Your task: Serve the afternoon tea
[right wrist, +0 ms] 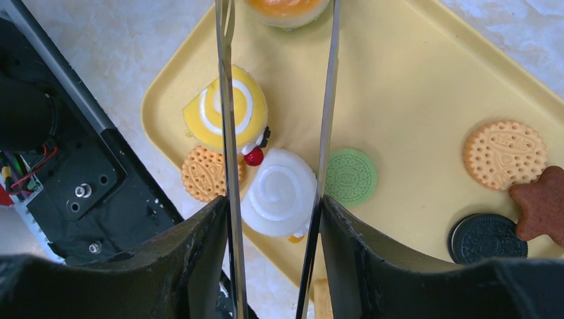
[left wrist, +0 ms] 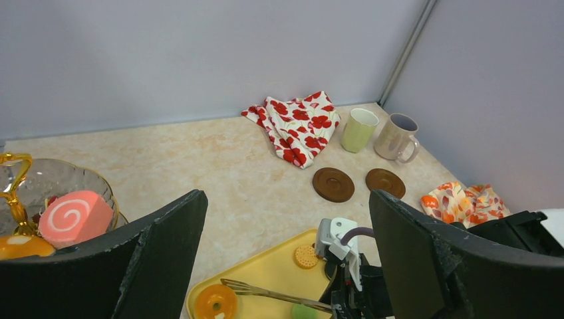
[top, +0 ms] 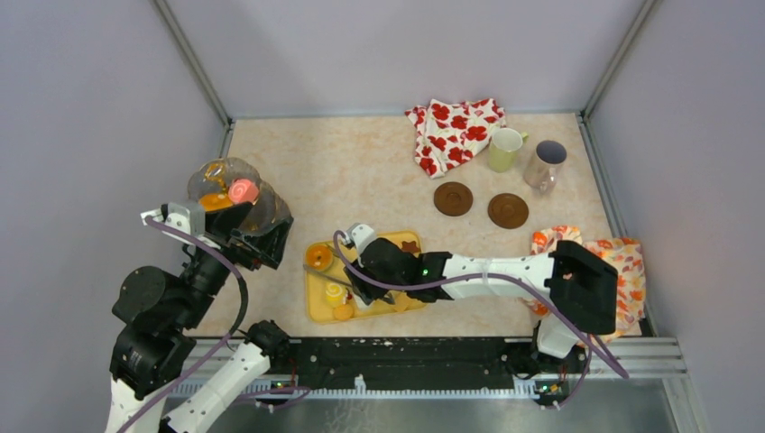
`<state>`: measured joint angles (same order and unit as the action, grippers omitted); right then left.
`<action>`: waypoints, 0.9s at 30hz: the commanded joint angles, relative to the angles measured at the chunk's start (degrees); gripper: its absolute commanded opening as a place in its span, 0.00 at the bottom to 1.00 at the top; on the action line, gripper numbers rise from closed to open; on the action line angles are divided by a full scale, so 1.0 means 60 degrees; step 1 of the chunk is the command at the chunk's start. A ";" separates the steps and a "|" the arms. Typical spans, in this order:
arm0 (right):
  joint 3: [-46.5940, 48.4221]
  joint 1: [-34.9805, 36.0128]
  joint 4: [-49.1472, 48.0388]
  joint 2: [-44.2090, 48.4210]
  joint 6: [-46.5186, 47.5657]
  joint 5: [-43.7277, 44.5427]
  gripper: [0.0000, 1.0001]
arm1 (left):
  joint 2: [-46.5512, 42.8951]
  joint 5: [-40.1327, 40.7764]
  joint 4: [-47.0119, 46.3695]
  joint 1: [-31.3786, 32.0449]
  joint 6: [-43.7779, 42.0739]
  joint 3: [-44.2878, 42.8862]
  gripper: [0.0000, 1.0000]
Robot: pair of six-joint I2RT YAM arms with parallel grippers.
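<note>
A yellow tray (top: pixel 316 308) holds the sweets. In the right wrist view it carries a white swirl roll (right wrist: pixel 279 193), a yellow swirl roll (right wrist: pixel 249 106), an orange tart (right wrist: pixel 286 8) and several round biscuits (right wrist: pixel 504 154). My right gripper (right wrist: pixel 274 206) is shut on the metal tongs (right wrist: pixel 226 100), whose two blades reach over the white roll to the tray's orange tart. My left gripper (left wrist: pixel 287 199) is open and empty beside a glass stand (left wrist: pixel 93 178) holding a pink swirl roll (left wrist: pixel 66 216) and an orange tart (left wrist: pixel 20 246). A pale-yellow mug (top: pixel 504 149) and a greyish mug (top: pixel 544 162) stand at the back right.
Two brown coasters (top: pixel 453 198) (top: pixel 508 210) lie in front of the mugs. A red-flowered cloth (top: pixel 456 133) lies at the back, and an orange-flowered cloth (top: pixel 624 262) lies under the right arm's elbow. Grey walls enclose the table on three sides.
</note>
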<state>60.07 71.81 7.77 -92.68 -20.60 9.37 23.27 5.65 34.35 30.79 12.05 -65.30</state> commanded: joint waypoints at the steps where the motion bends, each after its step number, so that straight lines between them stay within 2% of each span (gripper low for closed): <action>1: 0.0585 -0.0044 -0.0225 -0.0226 0.0148 0.0149 0.51 | 0.0048 0.0056 -0.0263 -0.0030 -0.0017 -0.0044 0.99; 9: 0.0515 -0.0041 -0.0192 -0.0277 0.0109 0.0162 0.51 | 0.0113 0.0011 -0.0266 -0.0029 -0.0010 -0.0081 0.99; 15: 0.0486 -0.0044 -0.0152 -0.0160 0.0108 0.0233 0.47 | 0.0094 0.0036 -0.0283 -0.0027 0.0001 -0.0017 0.99; 27: 0.0483 -0.0048 -0.0576 0.0671 0.0008 0.0681 0.43 | 0.0121 0.0047 -0.0294 -0.0031 -0.0031 -0.0099 0.99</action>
<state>60.58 71.81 8.12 -93.45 -20.62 10.68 23.27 5.61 34.33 30.79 12.05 -65.30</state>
